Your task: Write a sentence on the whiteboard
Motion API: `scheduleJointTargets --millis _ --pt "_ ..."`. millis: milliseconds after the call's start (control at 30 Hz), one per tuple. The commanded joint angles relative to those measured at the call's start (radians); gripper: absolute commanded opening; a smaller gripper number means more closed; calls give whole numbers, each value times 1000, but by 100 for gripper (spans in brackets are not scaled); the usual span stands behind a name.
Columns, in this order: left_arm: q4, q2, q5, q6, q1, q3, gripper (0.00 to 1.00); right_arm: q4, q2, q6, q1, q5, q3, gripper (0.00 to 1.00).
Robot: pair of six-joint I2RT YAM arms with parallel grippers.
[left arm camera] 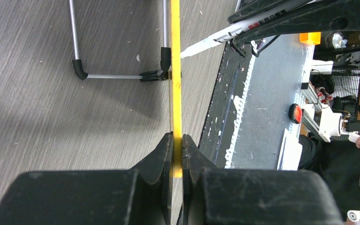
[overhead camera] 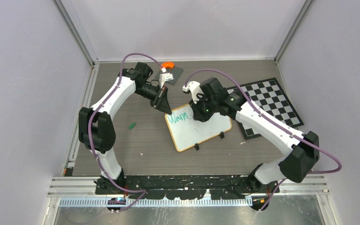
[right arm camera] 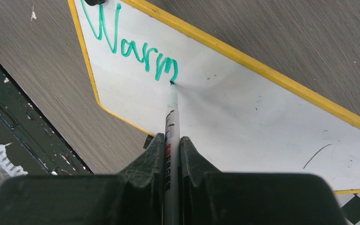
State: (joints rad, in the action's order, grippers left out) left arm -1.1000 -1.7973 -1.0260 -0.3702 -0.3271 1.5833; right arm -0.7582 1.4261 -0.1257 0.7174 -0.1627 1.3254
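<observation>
At table (overhead camera: pixel 136 150) centre, whiteboard (overhead camera: pixel 206 131) lengthwise left-right, sentence (overhead camera: pixel 177 117) reading rightward

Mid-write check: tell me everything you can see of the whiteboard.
The whiteboard is a small white rectangle with rounded corners and a thin yellow-orange frame, askew on the grey table. A wire stand with black clips is fixed behind it. Green lettering reads "Warm" at its top left; the rest is nearly blank. The left end effector is shut on its frame edge, and the marker held by the right end effector touches its surface.
</observation>
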Motion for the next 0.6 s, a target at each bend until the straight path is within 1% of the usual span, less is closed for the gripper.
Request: scheduleJointTargets --millis 0,400,567 --pt "-20 47 -48 -1 -15 -8 0 17 -32 0 -8 7 85 0" --pt "-18 47 -45 -4 -15 -10 0 26 3 -21 -8 43 75 0" --pt "-17 48 -45 -3 -15 -12 0 30 0 -23 -36 49 70 0"
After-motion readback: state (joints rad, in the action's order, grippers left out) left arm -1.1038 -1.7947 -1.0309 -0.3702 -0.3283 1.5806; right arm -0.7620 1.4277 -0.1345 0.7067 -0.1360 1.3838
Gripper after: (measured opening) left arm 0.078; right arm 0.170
